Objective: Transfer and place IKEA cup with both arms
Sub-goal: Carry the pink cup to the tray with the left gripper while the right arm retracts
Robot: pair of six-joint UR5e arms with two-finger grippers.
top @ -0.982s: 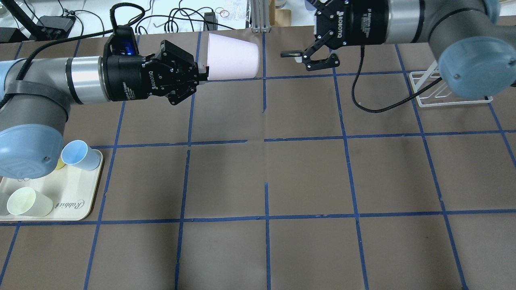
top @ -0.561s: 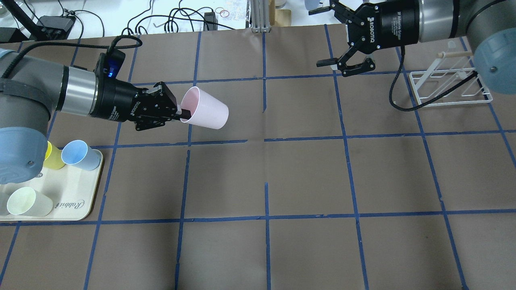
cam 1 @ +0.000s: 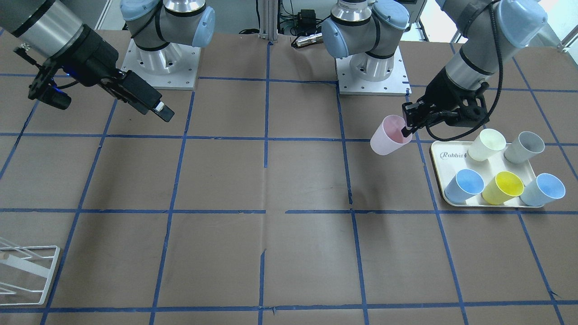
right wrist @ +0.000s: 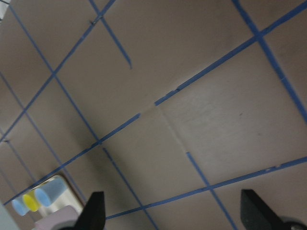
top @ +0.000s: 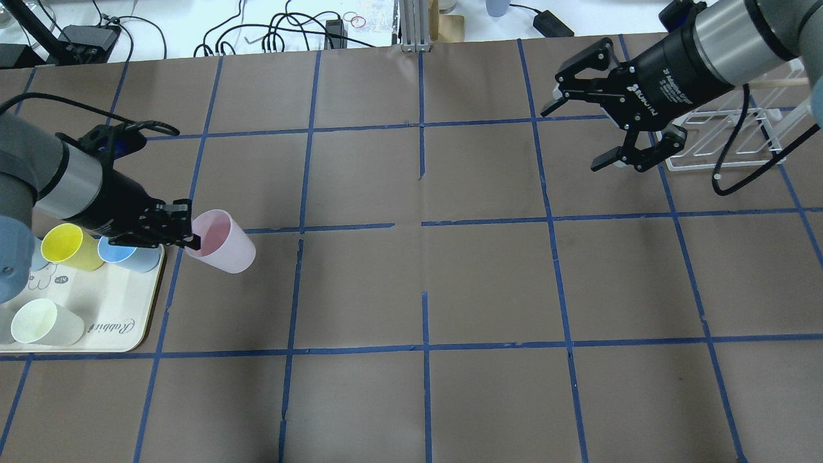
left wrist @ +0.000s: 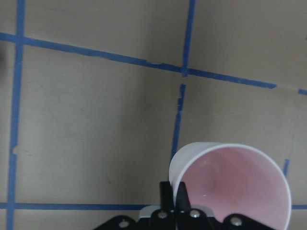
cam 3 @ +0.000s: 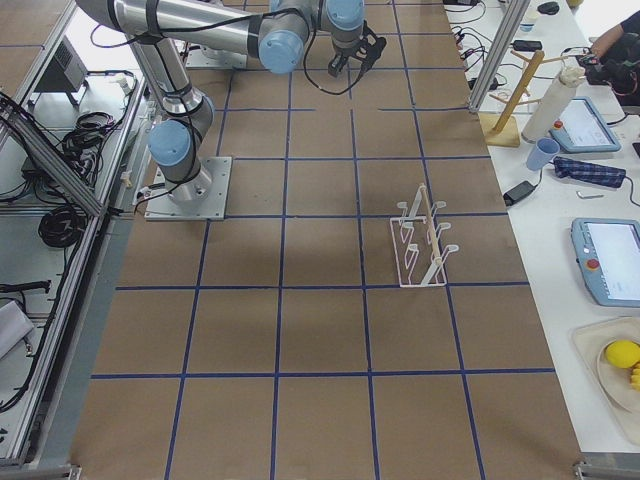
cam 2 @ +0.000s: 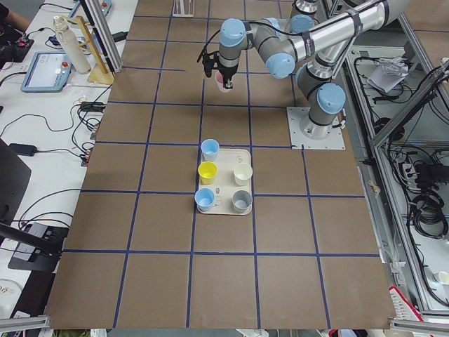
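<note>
The pale pink IKEA cup is tilted, mouth up and toward the tray. My left gripper is shut on its rim, one finger inside and one outside. It holds the cup well above the table, just beside the tray's inner edge. The front view shows the same grip on the cup by the left gripper. In the left wrist view the fingers pinch the cup's wall. My right gripper is open and empty, far off near the rack. It also shows in the front view.
A cream tray at my left holds yellow, light blue and cream-white cups; the front view shows several cups on it. A white wire rack stands at the far right.
My left arm has swung back and down toward the tray, carrying the pink cup from the far middle of the table. My right gripper has drawn away to the right, still open.
</note>
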